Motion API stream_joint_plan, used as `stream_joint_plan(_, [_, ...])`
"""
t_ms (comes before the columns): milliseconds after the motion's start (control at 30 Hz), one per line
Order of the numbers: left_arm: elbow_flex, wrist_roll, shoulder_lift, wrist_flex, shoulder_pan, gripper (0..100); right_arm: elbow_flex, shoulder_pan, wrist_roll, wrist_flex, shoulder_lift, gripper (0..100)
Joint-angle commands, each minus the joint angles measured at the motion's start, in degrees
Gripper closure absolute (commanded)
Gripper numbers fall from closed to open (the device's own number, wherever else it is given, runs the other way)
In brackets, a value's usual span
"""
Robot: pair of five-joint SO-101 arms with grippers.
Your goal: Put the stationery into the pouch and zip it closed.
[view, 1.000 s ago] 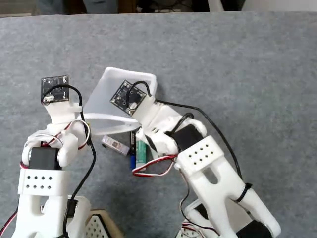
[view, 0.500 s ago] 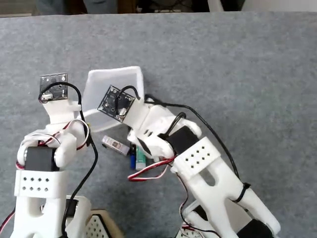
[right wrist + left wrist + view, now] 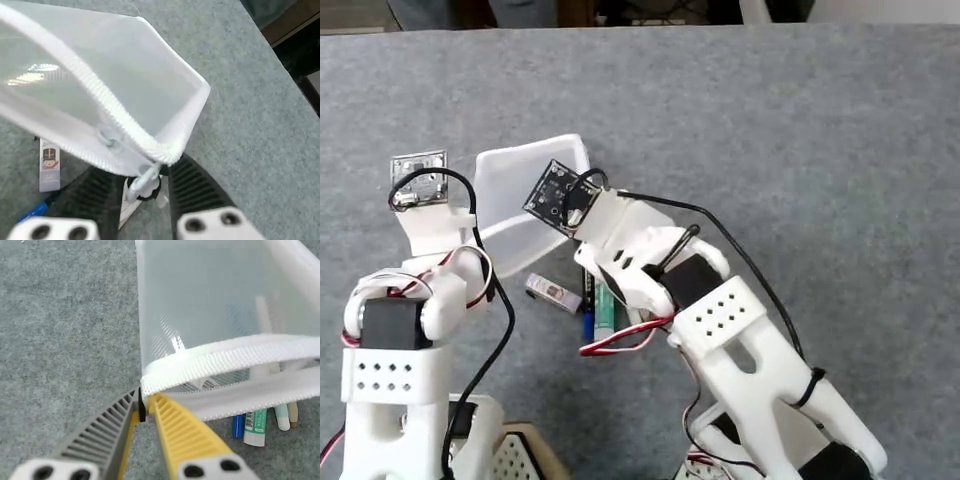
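Pouch held up at both ends, stationery outside it

Both arms hold the translucent white pouch (image 3: 525, 185) above the grey table (image 3: 800, 130). The left gripper (image 3: 142, 407) has its yellow and grey jaws pinched narrow on one end of the zipper tape. The right gripper (image 3: 150, 175) has its black jaws clamped on the opposite corner, with the zipper pull (image 3: 142, 182) dangling between them. The pouch's mouth gapes, its two zipper edges apart.

A small labelled packet (image 3: 552, 293), a blue pen (image 3: 588, 322) and a green-labelled marker (image 3: 606, 310) lie on the table just beside the pouch. The right arm overhangs the upper parts of the pen and marker, and the pouch's mesh veils them from the left wrist.
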Motion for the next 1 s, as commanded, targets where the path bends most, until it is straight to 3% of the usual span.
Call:
stream_joint_plan(0, [-2.8,-0.1,0.3,0.1,1.0,97,-2.5,-1.3,3.0,4.6,-0.5,98.6])
stream_joint_plan(167, [-2.3,0.0,-0.3,-1.5,0.9,97,-5.5,-1.3,6.0,10.9,-0.5,98.6])
stream_joint_plan(400, [-2.2,-0.4,-0.2,-1.6,0.9,97,-6.4,-1.4,5.8,11.3,-0.5,98.6])
stream_joint_plan(467, [-2.2,-0.4,-0.2,-1.7,0.9,92,-6.4,-1.4,5.8,11.3,-0.5,98.6])
stream_joint_plan(667, [-0.2,-0.4,-0.4,-3.3,0.9,66,-6.4,-1.4,5.8,11.4,-0.5,98.6])
stream_joint_plan(967, [5.4,-0.5,-0.4,-11.0,0.9,72,-7.7,-1.4,5.8,12.0,-0.5,98.6])
